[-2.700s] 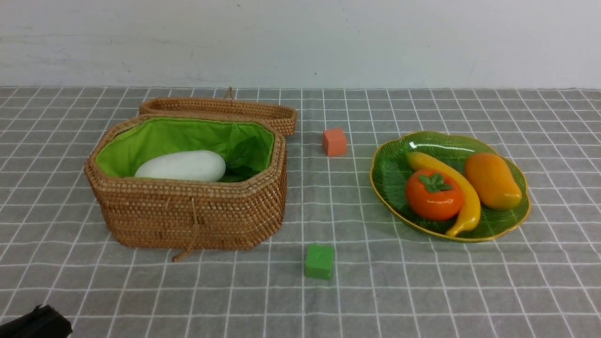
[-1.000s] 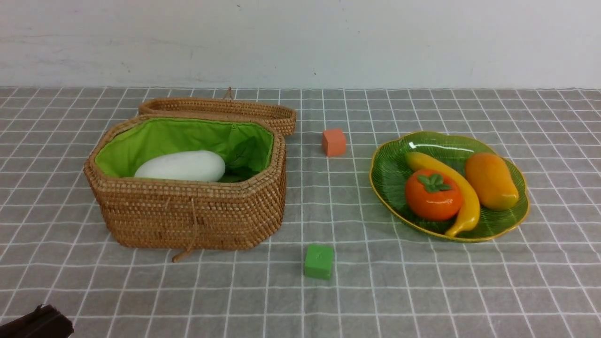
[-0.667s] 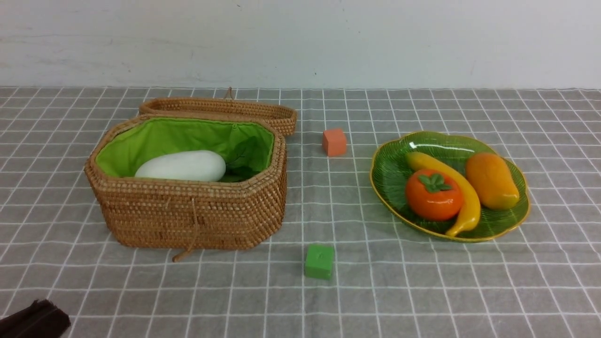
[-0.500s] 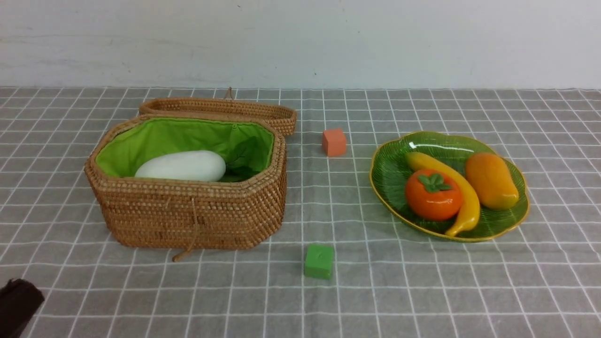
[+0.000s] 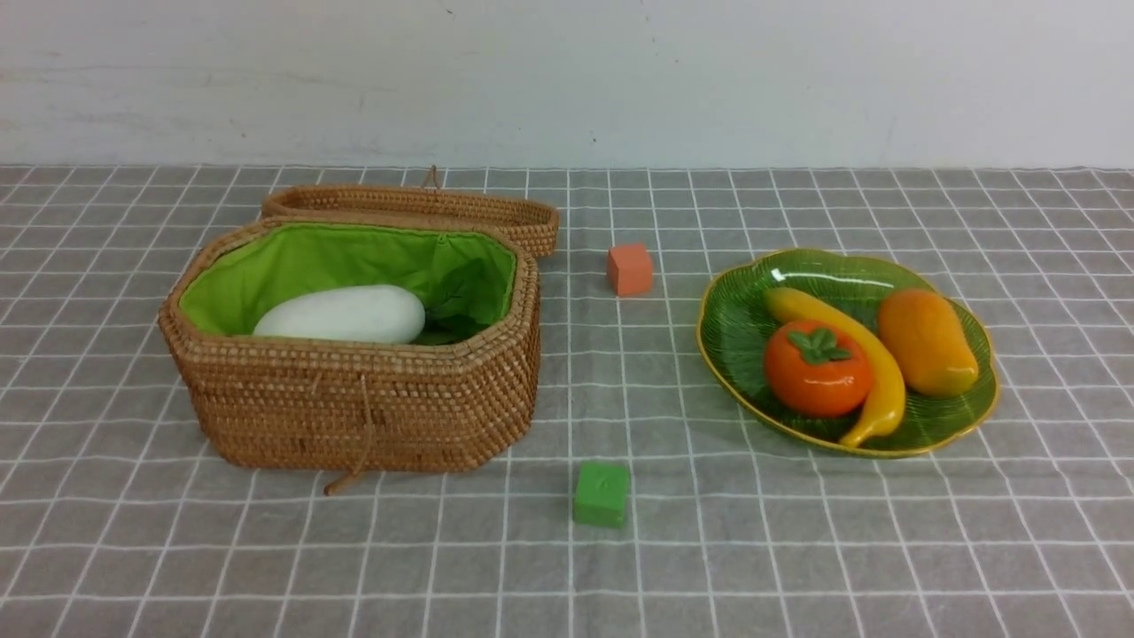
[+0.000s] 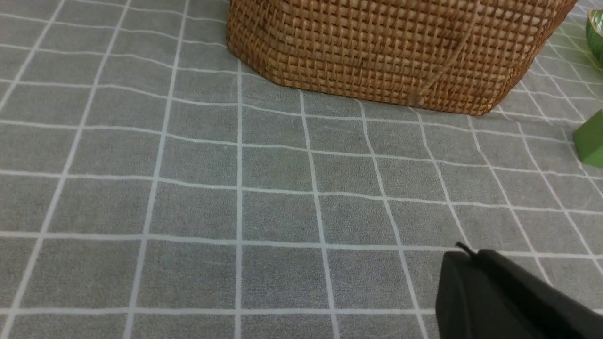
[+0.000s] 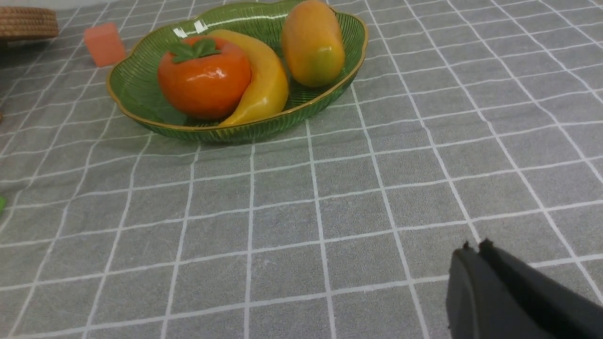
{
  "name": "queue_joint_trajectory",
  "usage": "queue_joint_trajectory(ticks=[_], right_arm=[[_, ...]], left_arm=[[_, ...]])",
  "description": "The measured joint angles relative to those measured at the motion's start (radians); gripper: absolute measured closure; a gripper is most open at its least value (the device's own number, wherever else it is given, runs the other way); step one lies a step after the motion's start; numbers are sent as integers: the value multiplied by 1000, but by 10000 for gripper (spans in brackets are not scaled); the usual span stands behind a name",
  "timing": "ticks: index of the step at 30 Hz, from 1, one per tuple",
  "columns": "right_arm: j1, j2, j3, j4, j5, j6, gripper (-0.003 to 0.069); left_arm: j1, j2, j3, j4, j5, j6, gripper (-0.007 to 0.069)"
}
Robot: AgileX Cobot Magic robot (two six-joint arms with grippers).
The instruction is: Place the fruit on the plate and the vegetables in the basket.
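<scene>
Front view: the basket (image 5: 354, 403) stands at 9 o'clock on the table (image 5: 620, 567), its lid (image 5: 416, 208) lying open behind it. Inside, a white radish (image 5: 341, 315) rests against the green lining, its dark leaves toward 3 o'clock; other vegetables cannot be seen. The plate (image 5: 740, 332) sits at 3 o'clock, carrying a persimmon (image 5: 817, 370), a banana (image 5: 864, 368) touching it, and a mango (image 5: 926, 341) just beside. An orange cube (image 5: 630, 269) lies at 12 o'clock, a green cube (image 5: 602, 494) at 6. No pincer appears here.

Left wrist view: the left pincer (image 6: 464, 252) is closed and empty above the table, well apart from the basket's wall.

Right wrist view: the right pincer (image 7: 473, 247) is closed, empty, well apart from the plate.
</scene>
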Motion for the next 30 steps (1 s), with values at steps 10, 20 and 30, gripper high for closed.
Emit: queue_joint_trajectory(ticks=[10, 20, 30], right_arm=[[0, 0, 0, 0, 0, 0, 654], [0, 0, 0, 0, 0, 0, 642], [0, 0, 0, 0, 0, 0, 630]], left_arm=[[0, 0, 0, -1, 0, -6, 638], [0, 0, 0, -1, -2, -7, 638], [81, 0, 0, 0, -3, -7, 634]])
